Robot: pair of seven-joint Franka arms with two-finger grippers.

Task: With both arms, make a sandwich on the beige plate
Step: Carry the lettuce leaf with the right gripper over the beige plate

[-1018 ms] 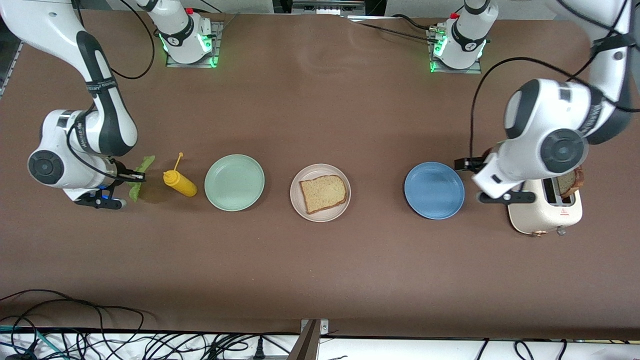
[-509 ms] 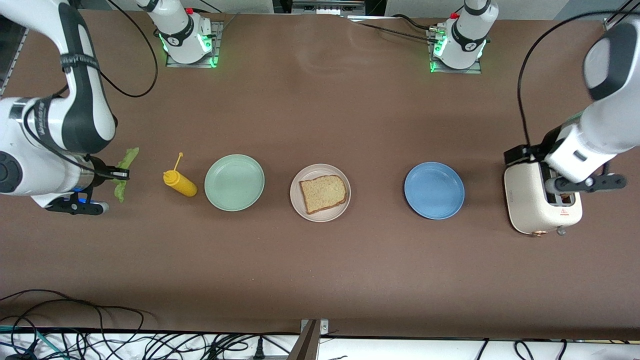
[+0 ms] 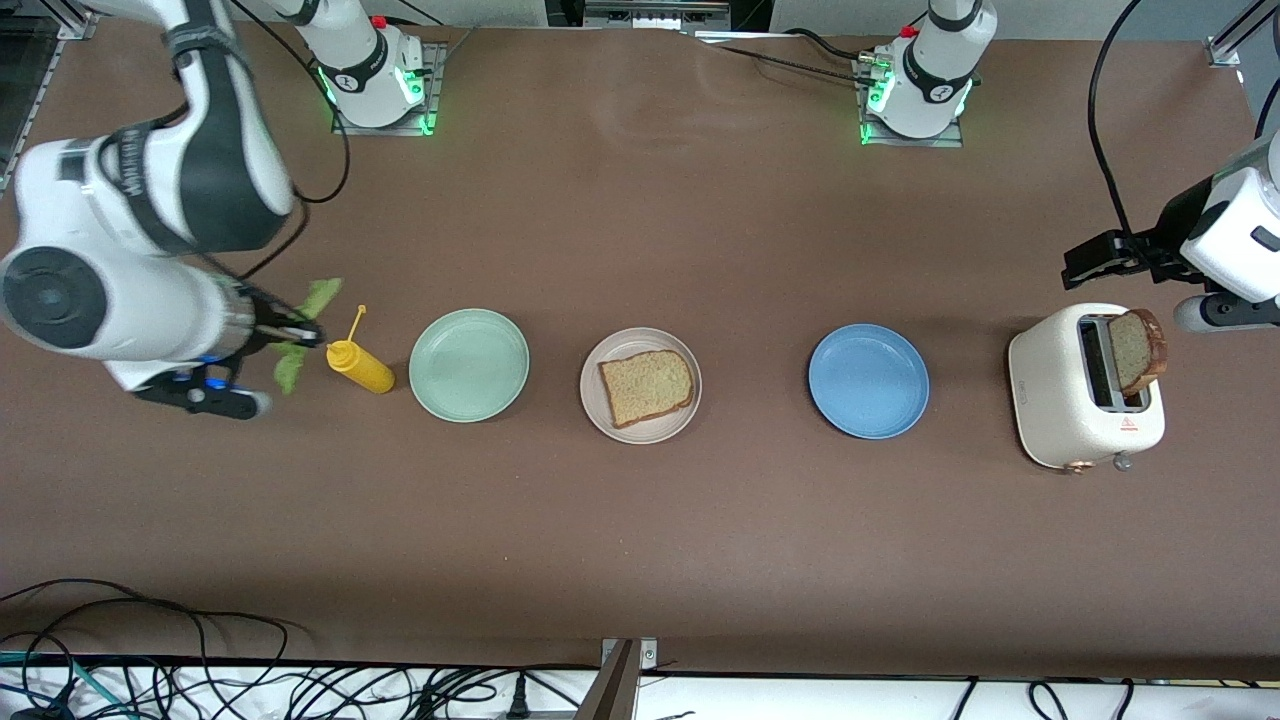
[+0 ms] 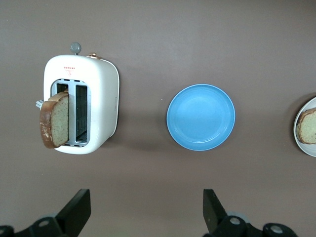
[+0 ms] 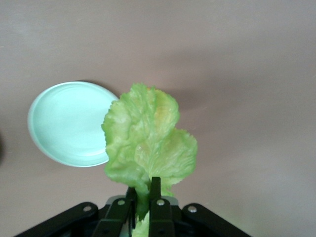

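The right gripper (image 3: 300, 336) pinches a green lettuce leaf (image 3: 303, 330) in the air beside the yellow squeeze bottle (image 3: 360, 365), toward the right arm's end of the table from the beige plate (image 3: 641, 385). A mint-green plate (image 3: 469, 365) lies between bottle and beige plate, which holds one bread slice (image 3: 647, 386). A blue plate (image 3: 868, 380) sits toward the left arm's end, then a white toaster (image 3: 1085, 400) with a second bread slice (image 3: 1138, 350) standing in its slot. The left gripper (image 4: 145, 212), fingers (image 4: 76, 212) spread wide, hangs above the table near the toaster.
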